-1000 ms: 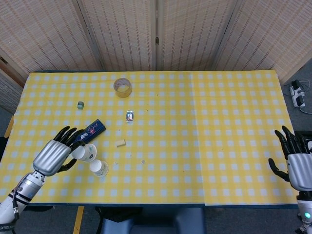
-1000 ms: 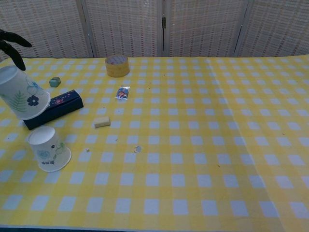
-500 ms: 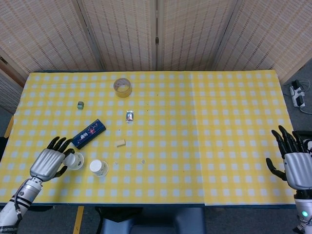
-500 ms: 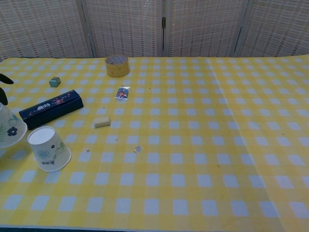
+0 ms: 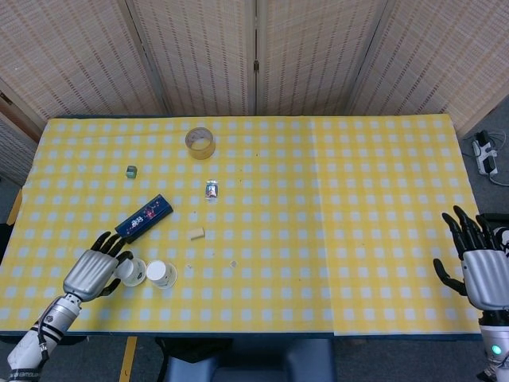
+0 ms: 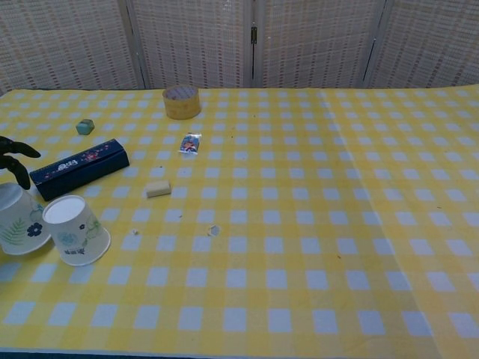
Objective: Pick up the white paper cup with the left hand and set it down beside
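Observation:
My left hand grips a white paper cup with a leaf and flower print, upside down, low at the table's front left. The cup touches or nearly touches the cloth, right beside a second white paper cup that also stands upside down. In the head view the held cup shows just left of the second cup. Only dark fingertips of the left hand show in the chest view. My right hand hangs open over the table's right edge, holding nothing.
A dark blue box lies just behind the cups. A yellowish eraser, a small packet, a green block and a tape roll lie further back. The yellow checked table ends close in front of the cups.
My left hand came down and toward the front edge with the cup, from above the blue box to table level, then shifted slightly right, next to the second cup. The right hand barely moved.

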Motion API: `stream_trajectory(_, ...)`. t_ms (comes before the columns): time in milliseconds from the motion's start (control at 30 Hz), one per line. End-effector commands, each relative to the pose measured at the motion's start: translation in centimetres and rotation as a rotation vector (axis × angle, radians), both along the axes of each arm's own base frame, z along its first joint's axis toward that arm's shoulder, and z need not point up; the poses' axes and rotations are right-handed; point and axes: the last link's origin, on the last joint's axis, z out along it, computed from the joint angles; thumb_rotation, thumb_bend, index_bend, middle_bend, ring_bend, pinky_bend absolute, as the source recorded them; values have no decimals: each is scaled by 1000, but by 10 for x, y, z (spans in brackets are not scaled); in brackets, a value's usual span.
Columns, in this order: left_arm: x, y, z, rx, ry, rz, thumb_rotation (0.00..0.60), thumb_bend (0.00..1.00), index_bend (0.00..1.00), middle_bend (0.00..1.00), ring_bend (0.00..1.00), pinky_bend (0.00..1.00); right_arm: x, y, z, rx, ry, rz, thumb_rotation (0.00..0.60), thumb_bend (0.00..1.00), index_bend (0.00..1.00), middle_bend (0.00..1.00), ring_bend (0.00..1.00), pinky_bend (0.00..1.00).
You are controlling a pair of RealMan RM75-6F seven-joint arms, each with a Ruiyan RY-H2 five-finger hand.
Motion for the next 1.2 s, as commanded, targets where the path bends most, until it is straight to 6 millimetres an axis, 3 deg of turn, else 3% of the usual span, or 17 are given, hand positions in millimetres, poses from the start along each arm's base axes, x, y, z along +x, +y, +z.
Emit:
stream_trajectory(33, 0, 0, -1, -4, 2, 0, 600, 424, 355, 109, 72, 42, 0, 0, 0, 0, 0, -1, 600, 396, 0, 0, 99, 0)
stream_trajectory(633, -1, -2, -5, -20, 32, 18, 600, 421, 237, 108, 60, 25, -1, 1, 1, 0, 0, -8, 600, 395, 0, 0, 100, 0)
stream_trajectory(933, 7, 12, 45, 187, -130, 48, 600, 422, 157, 105, 57, 22, -2, 2, 4, -9, 0, -15, 600, 396, 0, 0, 100, 0)
stream_trajectory(1067, -7, 17, 67, 337, -205, 101, 600, 423, 146, 105, 58, 32, -3, 0, 3, 9, -18, -22, 600, 395, 0, 0, 101, 0)
stream_trajectory(1200, -23, 5, 78, 443, -225, 130, 600, 422, 146, 105, 56, 32, -4, -1, 2, 31, -44, -26, 600, 395, 0, 0, 101, 0)
